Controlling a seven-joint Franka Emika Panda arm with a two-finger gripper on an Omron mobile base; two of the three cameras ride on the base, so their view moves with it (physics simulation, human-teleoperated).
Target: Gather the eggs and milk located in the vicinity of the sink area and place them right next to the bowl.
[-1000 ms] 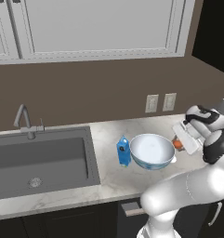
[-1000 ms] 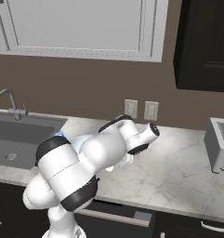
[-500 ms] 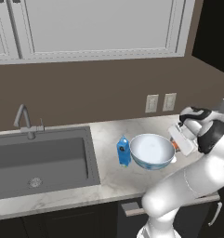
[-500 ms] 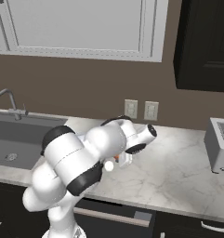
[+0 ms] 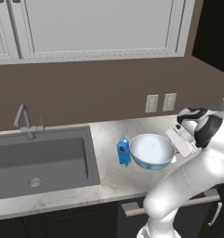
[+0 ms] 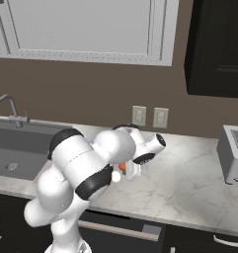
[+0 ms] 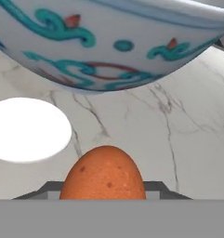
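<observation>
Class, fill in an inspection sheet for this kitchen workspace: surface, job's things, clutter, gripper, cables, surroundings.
Surface: pale marble counter.
Job's things: milk carton upright just left of the bowl; white egg lying near the bowl; brown egg at the gripper.
Clutter: toaster at the right.
Gripper: gripper right of the bowl, shut on the brown egg.
Cables: nothing seen.
Surroundings: sink with tap, wall outlets, upper cabinets.

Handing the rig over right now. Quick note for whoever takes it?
Gripper: shut on the brown egg, low beside the bowl, on its right.
Milk: upright on the counter, just left of the bowl.
White egg: lying on the counter close to the bowl.
Done: milk and white egg placed.
Left: set the brown egg down by the bowl, release.
</observation>
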